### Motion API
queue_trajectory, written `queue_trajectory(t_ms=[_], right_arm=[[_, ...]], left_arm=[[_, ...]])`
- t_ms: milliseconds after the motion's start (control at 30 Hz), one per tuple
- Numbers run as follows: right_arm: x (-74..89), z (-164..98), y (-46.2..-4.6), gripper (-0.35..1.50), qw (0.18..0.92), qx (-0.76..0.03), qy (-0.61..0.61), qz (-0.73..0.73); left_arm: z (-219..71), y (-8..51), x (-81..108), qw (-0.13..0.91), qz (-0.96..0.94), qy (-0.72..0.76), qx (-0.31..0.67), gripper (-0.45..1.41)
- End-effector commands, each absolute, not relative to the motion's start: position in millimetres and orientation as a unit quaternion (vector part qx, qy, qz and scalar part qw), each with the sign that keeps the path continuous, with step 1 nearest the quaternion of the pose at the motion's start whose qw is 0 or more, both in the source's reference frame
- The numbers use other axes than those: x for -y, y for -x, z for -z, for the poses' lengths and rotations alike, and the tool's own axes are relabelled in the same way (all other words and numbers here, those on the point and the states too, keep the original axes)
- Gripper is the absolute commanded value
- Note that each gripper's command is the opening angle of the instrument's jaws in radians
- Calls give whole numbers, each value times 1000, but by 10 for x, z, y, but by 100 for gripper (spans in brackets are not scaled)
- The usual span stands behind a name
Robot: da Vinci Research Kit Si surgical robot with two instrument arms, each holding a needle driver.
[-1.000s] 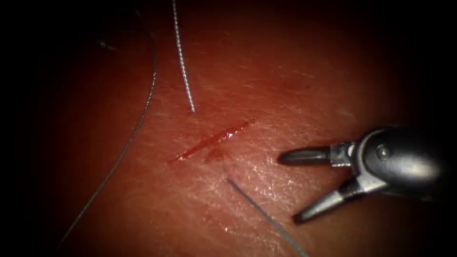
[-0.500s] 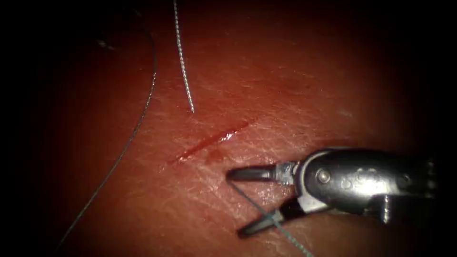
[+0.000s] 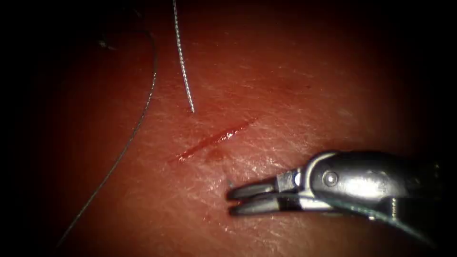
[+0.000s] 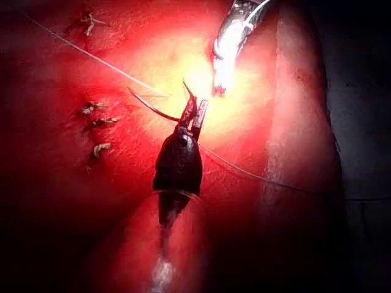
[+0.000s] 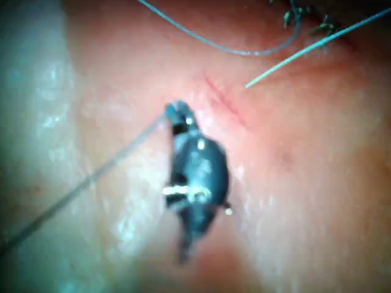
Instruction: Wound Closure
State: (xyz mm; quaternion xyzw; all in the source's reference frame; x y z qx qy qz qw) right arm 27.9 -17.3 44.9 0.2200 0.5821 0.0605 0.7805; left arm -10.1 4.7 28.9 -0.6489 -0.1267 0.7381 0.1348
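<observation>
The cut point(image 3: 214, 139) is a short slanted red line in the tissue point(image 3: 285, 95). Just below and to the right of it, my right tool point(image 3: 236, 198) lies flat with its jaws shut on the thread point(image 3: 409, 227), which trails back along its body. The right wrist view has the same grip point(image 5: 177, 111), with the thread point(image 5: 79, 189) stretched away from the jaws. In the left wrist view my left tool point(image 4: 194, 113) has its jaws closed on a thin dark curved piece, apparently the needle point(image 4: 153, 108), which is above the tissue. The right tool point(image 4: 229, 43) shines beyond it.
A braided thread end point(image 3: 183, 62) lies above the cut on its left. A thin strand point(image 3: 143, 109) curves down the far left. Several knotted stitches with cut ends point(image 4: 91, 110) sit beside the left tool. More knots point(image 5: 305, 18) show beyond the cut.
The right tool moved left and down to the strand below the cut with its jaws wide, then shut them on it. The strand now runs along the tool.
</observation>
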Motion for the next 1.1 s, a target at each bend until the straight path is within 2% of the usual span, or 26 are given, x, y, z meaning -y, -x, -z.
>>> queue_trajectory(t_ms=[33, 733, 1100], right_arm=[[178, -454, -284, -35, 780, -582, -222, -59], [211, -417, -259, -35, 780, -552, -293, 7], [246, -402, -245, -35, 779, -511, -360, 57]], left_arm=[[-295, 106, -42, 135, -737, 649, 128, -16], [-294, 105, -42, 135, -737, 649, 129, -16], [-295, 105, -42, 135, -737, 649, 129, -16]])
